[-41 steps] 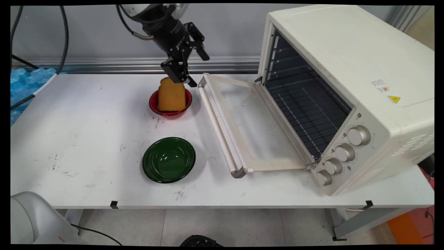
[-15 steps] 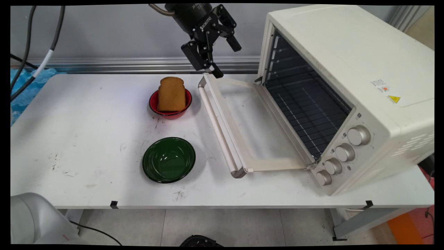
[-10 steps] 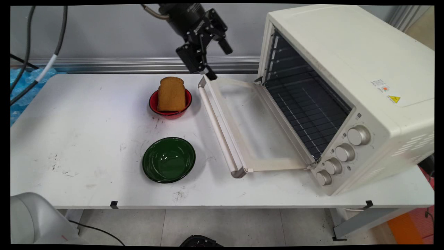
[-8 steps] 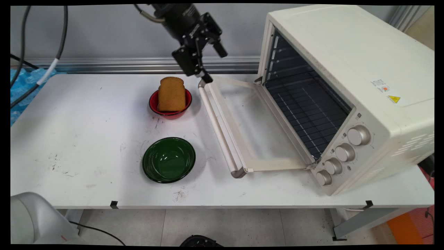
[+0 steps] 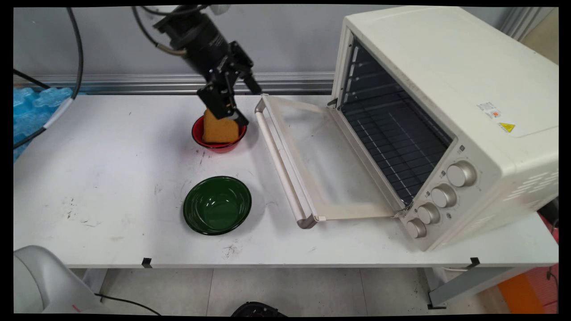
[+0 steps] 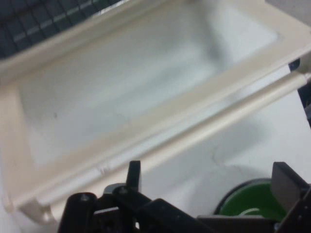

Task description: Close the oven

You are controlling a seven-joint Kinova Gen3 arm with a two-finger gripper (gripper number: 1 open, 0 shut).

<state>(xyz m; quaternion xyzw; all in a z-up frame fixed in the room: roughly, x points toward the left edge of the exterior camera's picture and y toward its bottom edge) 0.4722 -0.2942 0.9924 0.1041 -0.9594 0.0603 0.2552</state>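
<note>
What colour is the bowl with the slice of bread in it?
Red. The bowl holding the bread shows best in the main view, just under the gripper.

The green bowl (image 5: 217,205) and red bowl (image 5: 218,138) look glossy, like enamel. The toast (image 5: 218,129) is rough and matt. The oven (image 5: 446,111) has smooth cream paint, metallic knobs (image 5: 461,174) and a wire rack (image 5: 397,142). The counter (image 5: 111,178) is matt white, scuffed.

Gripper (image 5: 243,101): black, fingers spread, hanging over toast, just left of door handle.
Toast (image 5: 219,130): brown slice, upright in red bowl (image 5: 197,133).
Green bowl (image 5: 217,204): nearer front edge, apart from red bowl.
Toaster oven (image 5: 450,111): cream, right side, door (image 5: 312,160) folded down flat, 4 knobs.
Table (image 5: 98,178): white, scuffed.
</note>
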